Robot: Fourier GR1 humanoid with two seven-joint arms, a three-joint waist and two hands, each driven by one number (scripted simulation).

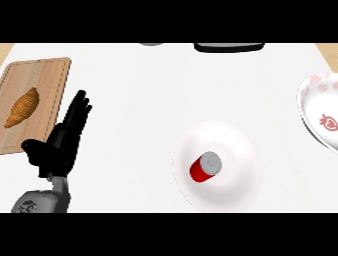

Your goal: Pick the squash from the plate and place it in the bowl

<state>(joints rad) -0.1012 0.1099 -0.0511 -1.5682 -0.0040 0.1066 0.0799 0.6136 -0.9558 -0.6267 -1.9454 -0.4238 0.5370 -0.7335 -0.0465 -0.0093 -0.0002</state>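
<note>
A red can [205,167] with a grey top lies tilted on a white plate [235,145], left of the plate's middle; no squash shows on the plate, only this can. The plate sits on the white counter [150,90]. Right of the plate, near the counter's right edge, stands a white bowl [327,100] with red strawberry marks, cut off by the view's edge. Left of the plate, well apart from it, the left hand [61,142] stands upright with its fingers straight and apart, holding nothing, its grey forearm coming up from the lower edge. Further left of the plate, beyond the hand, a wooden board [43,75] carries a croissant [22,107]. The right hand is out of sight. Far behind the plate, dark things sit half cut off at the counter's back edge.
</note>
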